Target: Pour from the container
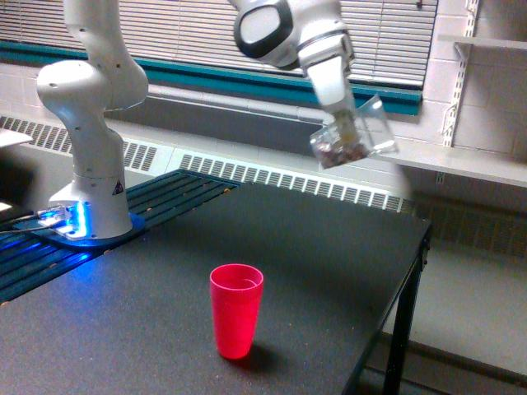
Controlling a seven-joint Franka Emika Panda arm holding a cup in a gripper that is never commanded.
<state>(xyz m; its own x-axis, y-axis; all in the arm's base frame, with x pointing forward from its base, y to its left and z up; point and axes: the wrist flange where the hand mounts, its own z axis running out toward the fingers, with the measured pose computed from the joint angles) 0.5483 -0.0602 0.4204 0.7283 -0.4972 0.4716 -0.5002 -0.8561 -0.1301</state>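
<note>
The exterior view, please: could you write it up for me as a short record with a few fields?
held item: clear plastic cup, tilted, brownish contents at its lower end
gripper: jaws shut on the clear plastic cup, raised well above the table
target: red cup, upright, mouth open, near the front of the table
table: dark top
relation: clear plastic cup is up and toward the exterior view's right of the red cup, not over it
pouring: nothing seen leaving the cup
robot base: at the exterior view's left, blue light at its foot
</note>
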